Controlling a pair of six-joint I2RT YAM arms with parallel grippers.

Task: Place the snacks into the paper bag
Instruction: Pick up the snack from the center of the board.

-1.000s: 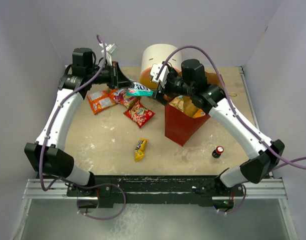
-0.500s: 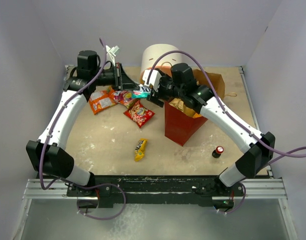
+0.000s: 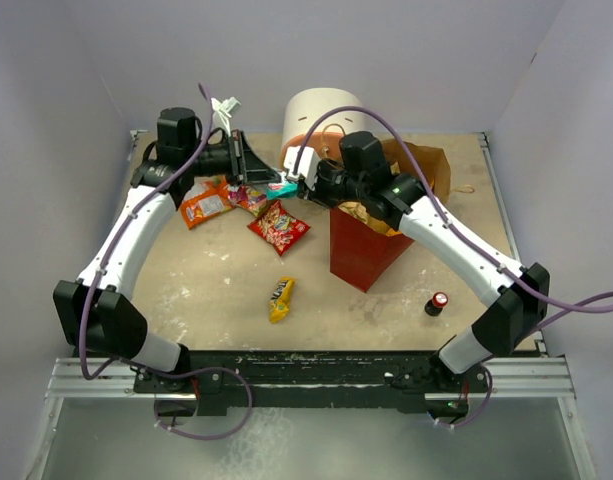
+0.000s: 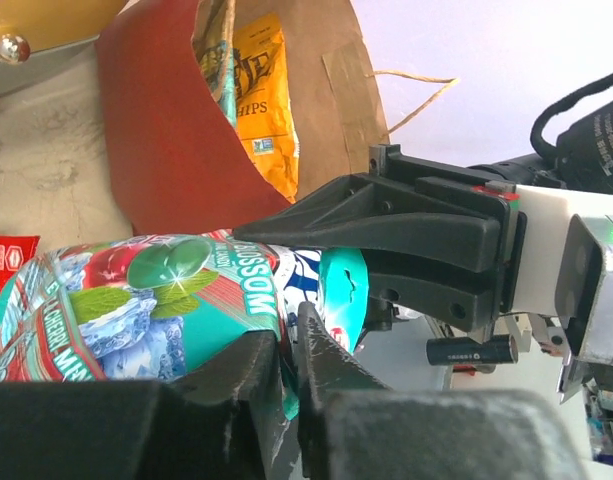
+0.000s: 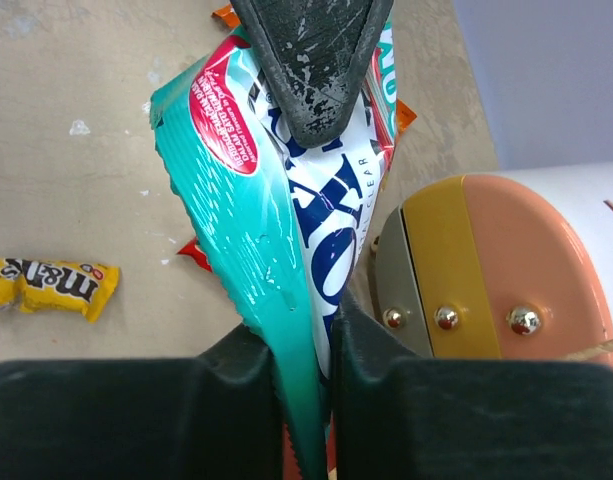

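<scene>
One glossy, crinkled teal candy bag (image 5: 248, 240)

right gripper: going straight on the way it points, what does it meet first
Likely the left gripper, clamped on the far end of the teal candy bag that both hold; depth is unclear.

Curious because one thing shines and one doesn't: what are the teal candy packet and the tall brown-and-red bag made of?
Teal crinkly candy packet: probably glossy plastic film; bright glints, fine wrinkles, serrated sealed edge. Tall brown bag with red sides: seemingly matte kraft paper; dull brown inside, creased folds, thin twine handle.
</scene>
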